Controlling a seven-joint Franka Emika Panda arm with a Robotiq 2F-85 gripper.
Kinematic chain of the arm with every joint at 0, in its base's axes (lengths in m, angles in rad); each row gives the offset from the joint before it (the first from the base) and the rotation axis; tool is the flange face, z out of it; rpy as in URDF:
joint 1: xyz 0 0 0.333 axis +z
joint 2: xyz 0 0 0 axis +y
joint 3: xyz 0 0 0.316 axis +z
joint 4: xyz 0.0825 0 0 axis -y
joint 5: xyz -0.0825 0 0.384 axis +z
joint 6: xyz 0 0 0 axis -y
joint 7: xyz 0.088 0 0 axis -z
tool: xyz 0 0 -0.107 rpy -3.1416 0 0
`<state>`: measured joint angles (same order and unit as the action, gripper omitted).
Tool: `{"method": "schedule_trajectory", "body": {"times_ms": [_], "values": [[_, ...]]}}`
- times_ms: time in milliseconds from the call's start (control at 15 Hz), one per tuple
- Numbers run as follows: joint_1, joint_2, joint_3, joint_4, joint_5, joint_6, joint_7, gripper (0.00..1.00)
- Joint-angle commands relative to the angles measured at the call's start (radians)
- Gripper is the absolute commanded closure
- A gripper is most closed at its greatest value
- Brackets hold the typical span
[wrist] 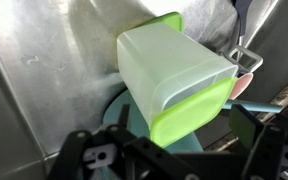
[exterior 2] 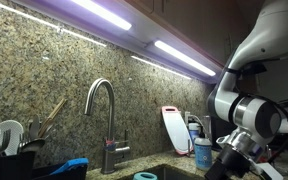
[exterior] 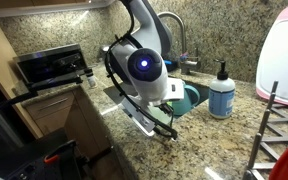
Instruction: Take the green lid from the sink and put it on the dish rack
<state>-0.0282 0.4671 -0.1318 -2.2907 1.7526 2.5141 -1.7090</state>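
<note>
Mostly, the lime-green lid on a pale translucent plastic container (wrist: 174,85) is showing best in the wrist view, where it is lying tilted in the recessed metal sink (wrist: 44,70). Its brighter rim is facing the camera, and a teal round vessel (wrist: 117,112) is partly hiding beneath it; whether the two are touching I cannot tell. In the first exterior view the lid is showing in part behind the gripper; in the second it is sitting out of sight, masked by the white robot arm (exterior: 144,65) or falling below the picture's edge. The dark gripper (wrist: 169,145) is hanging just over the lid, its fingers (wrist: 94,155) cut off by the bottom edge and standing spread apart, clasping nothing. The dark wire dish rack (exterior: 267,125) is poking in at a corner, cropped, well apart from the sink. A speckled granite counter (exterior: 199,140) is running around the basin, carrying a blue soap bottle (exterior: 221,95) near the curved chrome faucet (exterior 2: 111,130). A matching granite backsplash (exterior 2: 44,70) is glowing under long cabinet strip lights (exterior 2: 94,12).
</note>
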Motion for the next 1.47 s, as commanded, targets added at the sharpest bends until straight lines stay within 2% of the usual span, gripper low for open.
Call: {"method": "schedule_trajectory", "body": {"times_ms": [0, 867, 933, 1000, 1133, 1400], "values": [[0.01, -0.012, -0.001, 0.01, 0.047, 0.014, -0.061, 0.0], [0.004, -0.003, 0.0, 0.034, 0.028, -0.008, -0.047, 0.0], [0.003, -0.004, 0.0, 0.032, 0.021, -0.01, -0.035, 0.03], [0.003, -0.004, 0.0, 0.033, 0.022, -0.011, -0.035, 0.23], [0.003, -0.004, 0.001, 0.032, 0.018, -0.01, -0.025, 0.31], [0.005, -0.006, 0.002, 0.03, 0.017, -0.009, -0.02, 0.63]]}}
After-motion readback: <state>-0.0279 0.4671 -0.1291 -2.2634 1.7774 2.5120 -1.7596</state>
